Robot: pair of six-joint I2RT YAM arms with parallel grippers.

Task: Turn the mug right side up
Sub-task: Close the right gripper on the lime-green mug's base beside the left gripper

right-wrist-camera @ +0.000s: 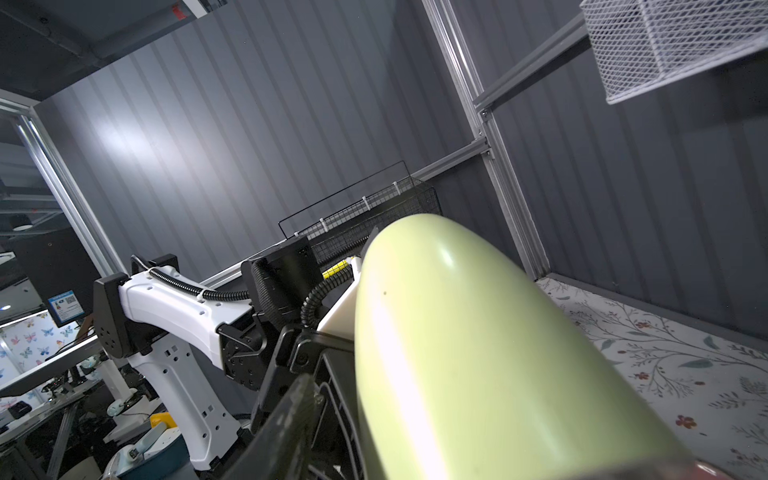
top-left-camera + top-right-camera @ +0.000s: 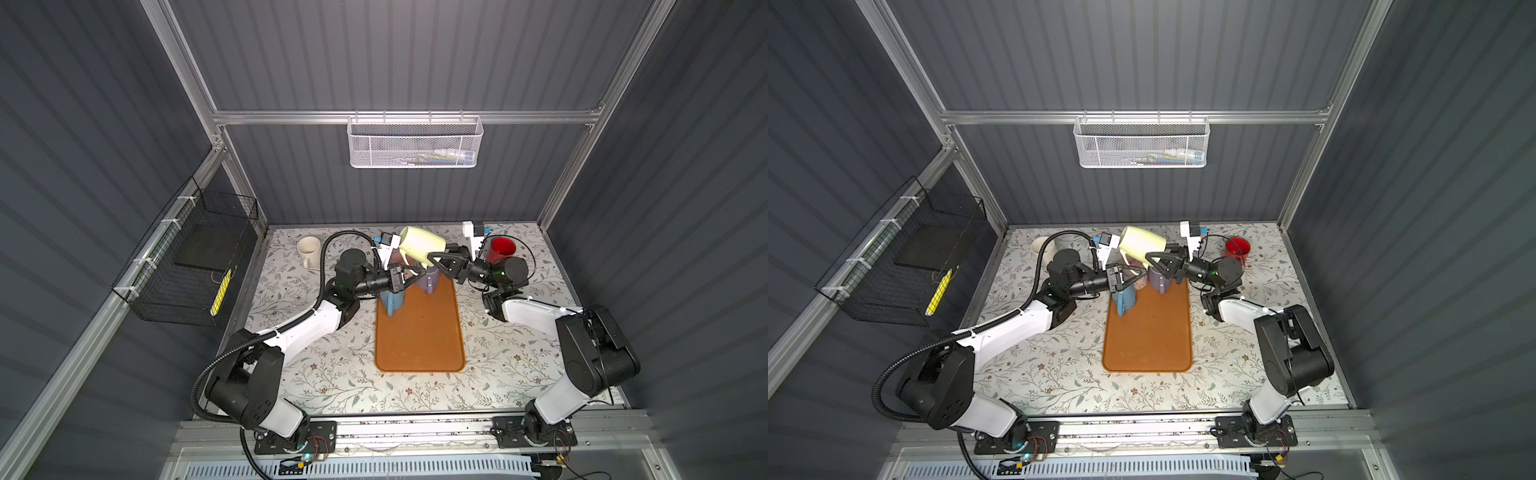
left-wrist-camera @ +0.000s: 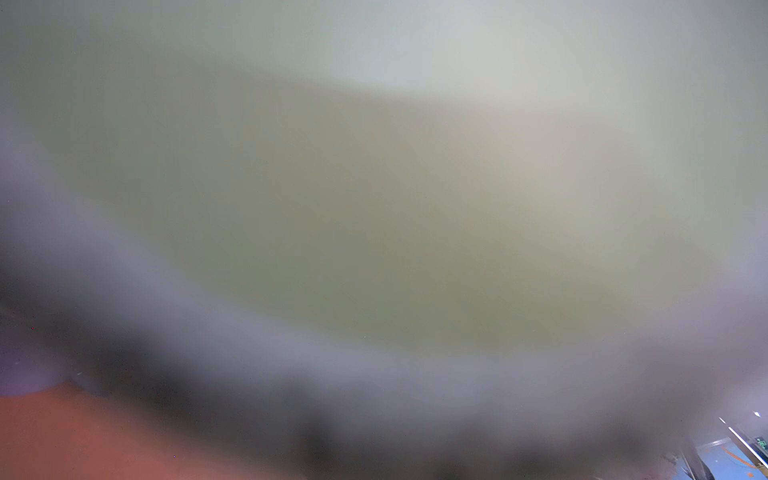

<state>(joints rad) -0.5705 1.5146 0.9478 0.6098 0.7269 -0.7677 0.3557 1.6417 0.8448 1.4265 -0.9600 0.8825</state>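
A: Tools first: how do they stand?
B: Left tool (image 2: 409, 275) is pinched narrow on the mug (image 2: 419, 243), apparently at its handle. Right tool (image 2: 436, 259) sits against its wall; whether it grips, I cannot tell.
A: And the mug?
B: Tilted in the air over the tray's (image 2: 419, 340) far end, presumably mid-flip.

Tilted pale green mug (image 2: 420, 245) hanging in air over far end of orange tray (image 2: 419, 340).
Left gripper (image 2: 411, 275) clamping its handle, right gripper (image 2: 436, 259) touching its side, grip unclear; blue mug (image 2: 392, 303) and purple mug (image 2: 430, 282) sitting on tray beneath.
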